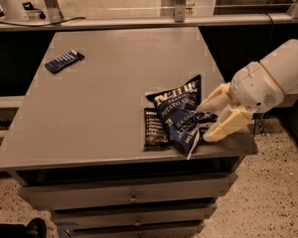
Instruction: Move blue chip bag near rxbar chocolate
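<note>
Blue chip bag [179, 114] between spread tool [202, 123] fingers

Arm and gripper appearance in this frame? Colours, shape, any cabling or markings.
Arm: smooth off-white rounded shells, ending in a bulbous white wrist housing. Gripper, at the front right edge of the table beside the blue chip bag: two cream, tapered, blocky jaws, darker in tone than the arm. No exposed cables or readable markings visible.
</note>
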Motion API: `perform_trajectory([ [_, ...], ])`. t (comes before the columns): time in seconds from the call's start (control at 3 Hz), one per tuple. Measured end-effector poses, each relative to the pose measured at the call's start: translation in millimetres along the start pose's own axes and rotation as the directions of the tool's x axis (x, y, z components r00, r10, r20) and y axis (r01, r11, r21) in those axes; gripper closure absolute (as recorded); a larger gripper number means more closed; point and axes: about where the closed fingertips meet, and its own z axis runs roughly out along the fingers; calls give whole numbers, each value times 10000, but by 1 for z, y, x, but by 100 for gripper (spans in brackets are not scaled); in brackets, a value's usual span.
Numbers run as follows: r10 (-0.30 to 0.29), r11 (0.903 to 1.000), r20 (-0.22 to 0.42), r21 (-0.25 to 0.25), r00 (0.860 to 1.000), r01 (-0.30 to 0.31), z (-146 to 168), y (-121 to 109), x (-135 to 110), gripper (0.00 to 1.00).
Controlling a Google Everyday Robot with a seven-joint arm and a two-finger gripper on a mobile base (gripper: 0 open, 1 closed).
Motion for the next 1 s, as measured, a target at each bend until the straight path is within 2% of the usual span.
perform_trajectory([
  [0.33, -270, 9996, -97, 27, 9996, 271, -4, -3, 0, 0],
  [0.67, -508, 9969, -373, 580, 9980, 529, -22, -18, 1, 0],
  [1.0, -596, 9828, -434, 1726, 9973, 662, -63, -44, 13, 0],
])
